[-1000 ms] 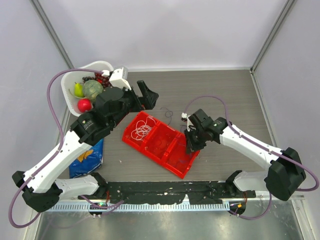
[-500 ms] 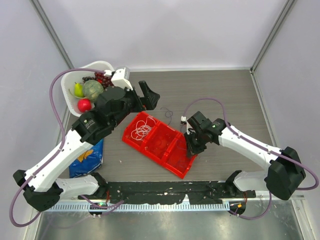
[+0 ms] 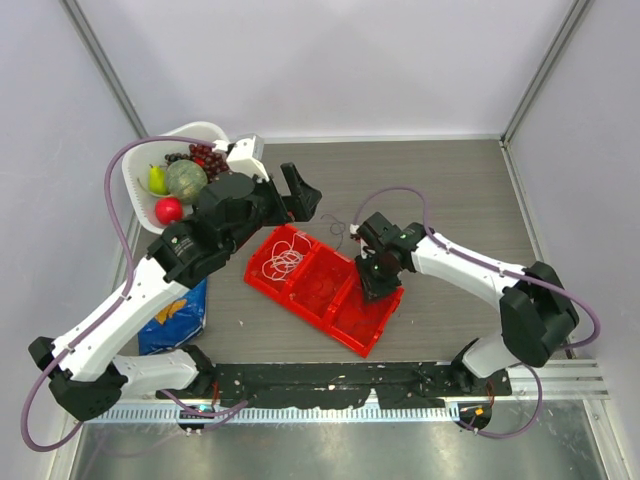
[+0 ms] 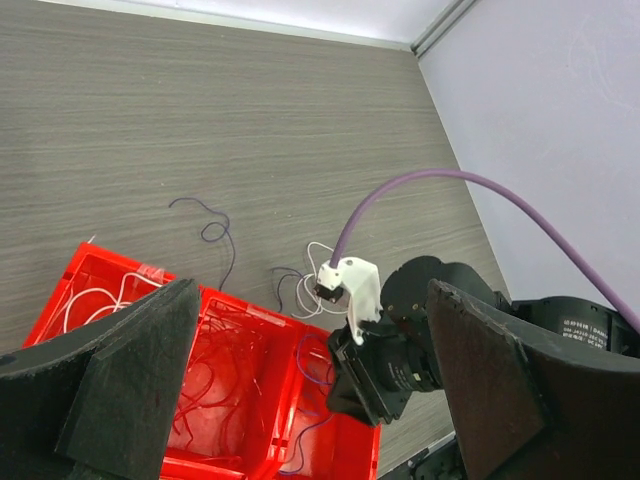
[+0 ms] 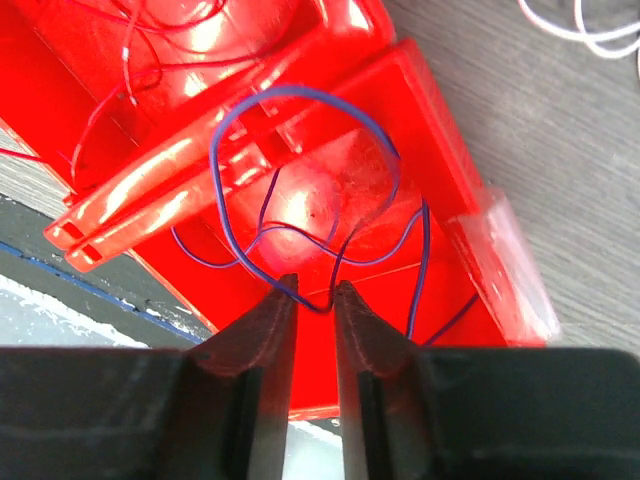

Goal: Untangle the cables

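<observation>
As tray holds cables, basket holds fruit

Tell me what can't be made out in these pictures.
- Right wrist view: whether the right gripper really pinches the purple cable; the wire is too thin at the tips.
- Top view: that cable is hidden under the right gripper.
- Top view: the red cables are too fine to trace against the red tray.
- Left wrist view: the tray's near side is cut off by the bottom edge and the left gripper's fingers.
</observation>
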{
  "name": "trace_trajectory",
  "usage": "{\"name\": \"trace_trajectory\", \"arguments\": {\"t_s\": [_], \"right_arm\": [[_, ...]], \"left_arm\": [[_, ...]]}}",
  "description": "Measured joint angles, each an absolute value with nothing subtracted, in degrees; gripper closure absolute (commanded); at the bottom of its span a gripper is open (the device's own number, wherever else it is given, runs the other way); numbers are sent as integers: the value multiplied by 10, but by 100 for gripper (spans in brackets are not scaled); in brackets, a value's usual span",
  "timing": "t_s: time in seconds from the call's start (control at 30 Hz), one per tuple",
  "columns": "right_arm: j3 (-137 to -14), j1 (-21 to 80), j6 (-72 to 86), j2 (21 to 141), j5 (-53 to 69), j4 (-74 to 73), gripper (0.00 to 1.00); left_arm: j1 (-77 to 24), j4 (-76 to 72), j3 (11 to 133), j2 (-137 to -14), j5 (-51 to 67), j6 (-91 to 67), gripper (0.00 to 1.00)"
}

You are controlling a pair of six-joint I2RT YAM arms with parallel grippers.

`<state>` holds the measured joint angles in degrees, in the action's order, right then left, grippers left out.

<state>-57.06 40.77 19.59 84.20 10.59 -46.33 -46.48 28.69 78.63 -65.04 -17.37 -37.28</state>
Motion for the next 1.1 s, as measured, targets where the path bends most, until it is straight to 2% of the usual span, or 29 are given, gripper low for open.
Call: {"name": "trace_trajectory", "arguments": {"t_s": [0.17,0.4,0.67,0.83,1.1], "right_arm": [[-590,408,192,840,105,-462,46],[-620,406,186,737,74,-474,44],[-662,393,192,788,68,-453,55],[-629,392,191,829,102,-415,60],[-581,392,189,831,151,-369,64]], "left_arm": [[-465,299,786,-650,-174,-373,0],[-465,305,786,-650,-175,-375,0],[-465,307,786,-648,-175,-383,0],[-465,315,779,-627,-176,-386,1],[-465,321,767,-594,-180,-392,1]]}}
